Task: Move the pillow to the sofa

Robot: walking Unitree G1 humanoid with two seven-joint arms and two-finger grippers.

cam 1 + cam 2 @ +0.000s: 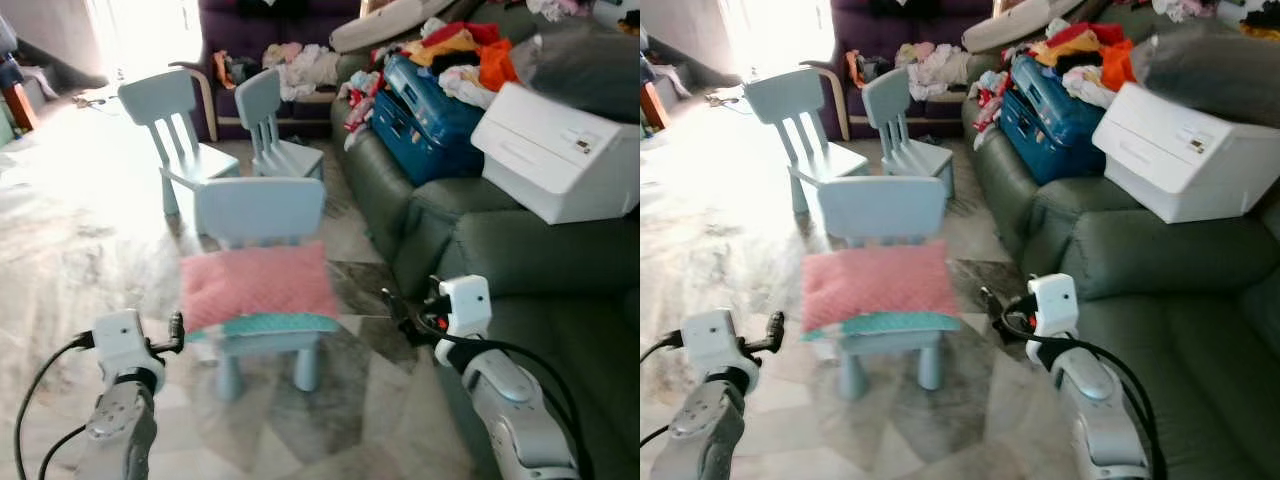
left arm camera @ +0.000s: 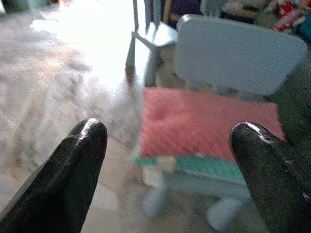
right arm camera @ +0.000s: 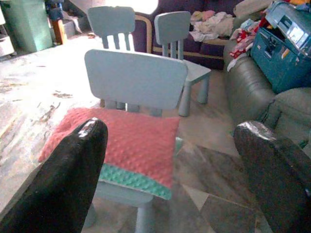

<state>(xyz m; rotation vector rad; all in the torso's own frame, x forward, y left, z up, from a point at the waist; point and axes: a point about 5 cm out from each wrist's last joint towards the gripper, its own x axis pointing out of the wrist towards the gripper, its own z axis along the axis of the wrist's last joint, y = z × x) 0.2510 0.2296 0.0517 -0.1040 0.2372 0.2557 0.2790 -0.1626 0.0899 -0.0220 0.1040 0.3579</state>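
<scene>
Pillow [image 1: 258, 283] on small chair [image 1: 262, 210], marble floor [image 1: 90, 260], cluttered sofa [image 1: 520, 250] beside.

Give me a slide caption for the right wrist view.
Open black fingers frame a pink pillow on a pale blue chair, sofa alongside.

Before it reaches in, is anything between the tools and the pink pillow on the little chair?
Nothing visible. The pink pillow lies on the nearest light blue chair, with both the left tool and right tool open and short of it over bare floor.
</scene>
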